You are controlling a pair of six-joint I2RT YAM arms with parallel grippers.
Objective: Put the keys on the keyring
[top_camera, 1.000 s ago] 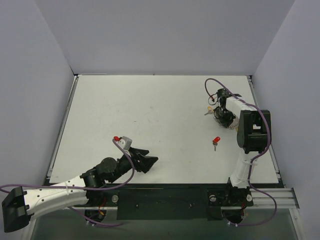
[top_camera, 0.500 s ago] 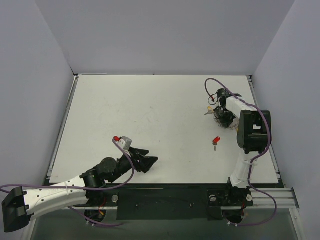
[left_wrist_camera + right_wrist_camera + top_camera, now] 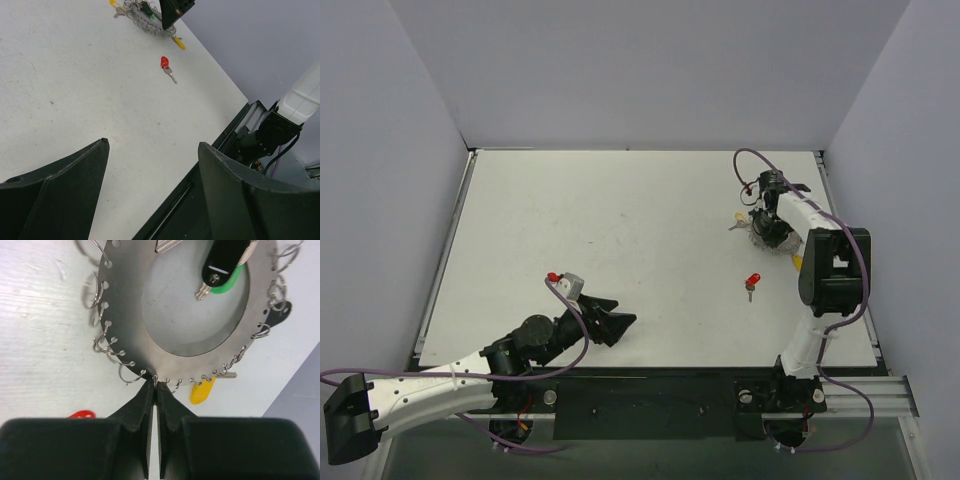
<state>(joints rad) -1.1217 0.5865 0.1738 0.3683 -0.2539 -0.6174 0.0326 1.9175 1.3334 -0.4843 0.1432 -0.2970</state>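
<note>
The keyring [image 3: 125,315] is a flat silvery metal ring with small wire loops all round its rim, lying at the table's far right [image 3: 758,236]. My right gripper [image 3: 155,385] is shut, its tips pinching one wire loop on the ring's near rim. A green key [image 3: 223,282] lies inside the ring under a black head. A yellow key [image 3: 202,391] hangs at the rim. A loose red key [image 3: 753,282] lies on the table nearer the arm bases, also in the left wrist view [image 3: 165,63]. My left gripper [image 3: 152,145] is open and empty near the front edge [image 3: 615,325].
A black tag [image 3: 280,312] hangs on the ring's right rim. Another yellow key [image 3: 737,223] sticks out on the ring's left side. The table's right edge [image 3: 860,300] runs close to the ring. The black front rail [image 3: 210,160] lies under my left gripper.
The right gripper has closed fully on the ring's rim loop, and the right arm has shifted slightly right. The left arm and the red key have not moved.
</note>
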